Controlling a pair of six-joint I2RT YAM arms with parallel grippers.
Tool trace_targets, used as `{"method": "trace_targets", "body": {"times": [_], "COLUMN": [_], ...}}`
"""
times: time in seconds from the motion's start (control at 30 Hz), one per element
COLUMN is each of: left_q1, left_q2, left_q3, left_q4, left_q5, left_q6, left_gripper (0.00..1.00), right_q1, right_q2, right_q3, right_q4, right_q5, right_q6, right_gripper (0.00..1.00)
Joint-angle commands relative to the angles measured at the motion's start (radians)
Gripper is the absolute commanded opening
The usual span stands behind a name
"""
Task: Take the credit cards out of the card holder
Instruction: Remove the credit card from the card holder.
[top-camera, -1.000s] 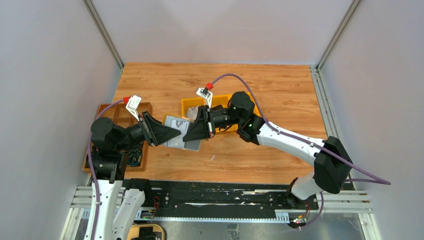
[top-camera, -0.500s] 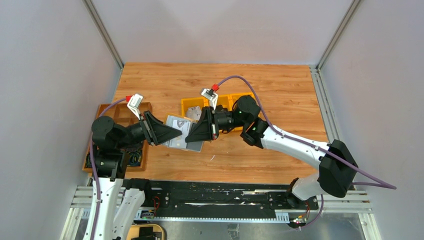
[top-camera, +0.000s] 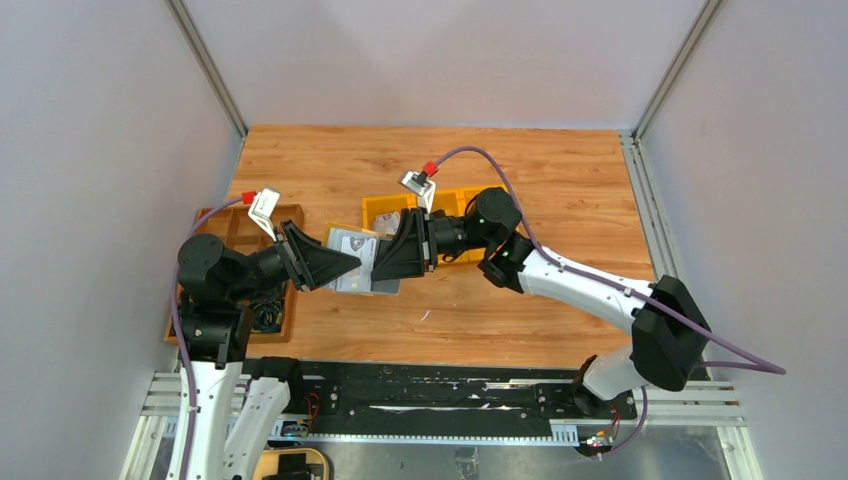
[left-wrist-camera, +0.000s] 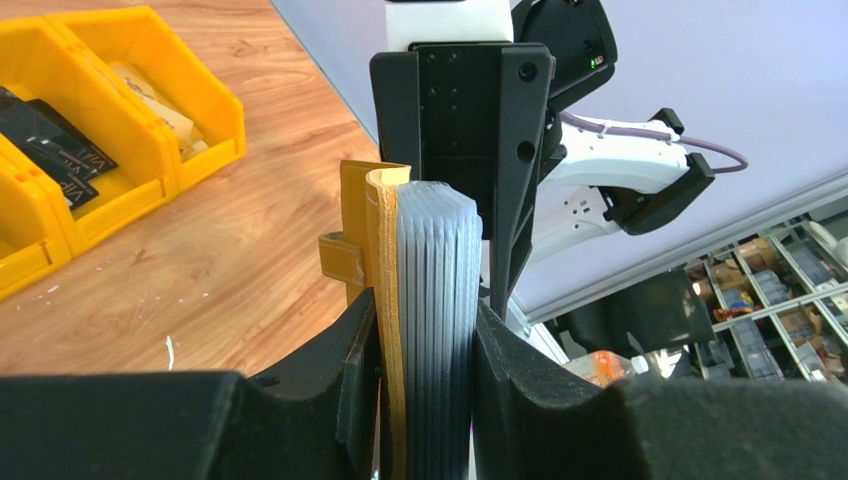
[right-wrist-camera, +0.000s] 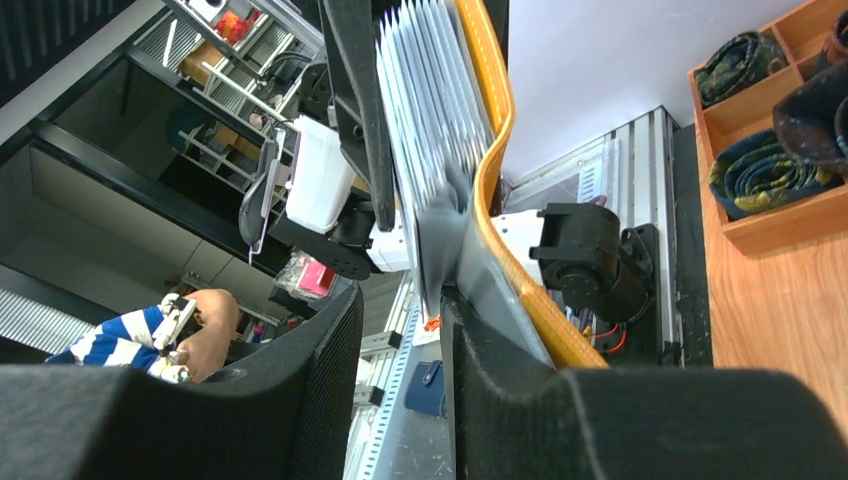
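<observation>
The left gripper clenches the flat mustard-yellow, grey-lined card holder, bracing it. Opposite, the right gripper stands parted at its open edge, probably ready to empty it.

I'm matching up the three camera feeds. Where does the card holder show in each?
Top view: card holder left of centre, just below the yellow bins.
Left wrist: holder at centre, on edge, pinched in the left tool.
Right wrist: holder at top centre, slanting down.
Shared landmark: the wooden table.
</observation>
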Motion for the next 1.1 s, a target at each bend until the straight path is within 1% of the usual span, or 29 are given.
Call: {"method": "trace_targets", "body": {"times": [0.0,0.13,0.17,0.2,0.23,0.3,0.33,0.4,0.47,0.63,0.7,0.93,1.07], "left_q1": [-0.004,-0.004,-0.004,-0.004,-0.004,-0.004,-0.004,-0.004,-0.004,-0.004,-0.004,-0.004,-0.004], "left_q2": [-0.018,-0.020,-0.020,-0.021,-0.021,-0.023,-0.022,-0.020,-0.019,-0.014,-0.012,-0.012,-0.012], "left_q3": [0.050,0.050,0.050,0.051,0.052,0.055,0.056,0.059,0.064,0.072,0.074,0.072,0.073], "left_q4": [0.018,0.014,0.014,0.012,0.011,0.014,0.021,0.033,0.044,0.069,0.075,0.085,0.090], "left_q5": [0.024,0.025,0.026,0.027,0.026,0.025,0.024,0.023,0.023,0.030,0.032,0.039,0.042], "left_q6": [0.003,0.003,0.003,0.003,0.002,-0.005,-0.013,-0.029,-0.045,-0.073,-0.076,-0.081,-0.085], "left_gripper": [0.26,0.26,0.26,0.26,0.27,0.29,0.31,0.39,0.45,0.46,0.43,0.27,0.23], "right_q1": [-0.025,-0.028,-0.030,-0.030,-0.033,-0.037,-0.040,-0.047,-0.051,-0.060,-0.062,-0.067,-0.067], "right_q2": [0.059,0.088,0.091,0.095,0.098,0.098,0.095,0.087,0.079,0.063,0.058,0.034,0.027], "right_q3": [0.039,0.050,0.048,0.044,0.037,0.022,0.010,-0.011,-0.030,-0.063,-0.069,-0.092,-0.100], "right_q4": [0.130,0.185,0.205,0.224,0.244,0.262,0.272,0.285,0.289,0.284,0.281,0.281,0.299], "right_q5": [0.001,-0.001,0.000,0.001,-0.001,-0.002,-0.001,0.002,0.006,0.004,0.004,0.009,0.012], "right_q6": [0.098,0.151,0.166,0.176,0.195,0.209,0.213,0.217,0.216,0.212,0.207,0.202,0.212], "right_gripper": [0.36,0.24,0.16,0.12,0.05,0.00,0.00,0.00,0.00,0.00,0.00,0.00,0.00]}}
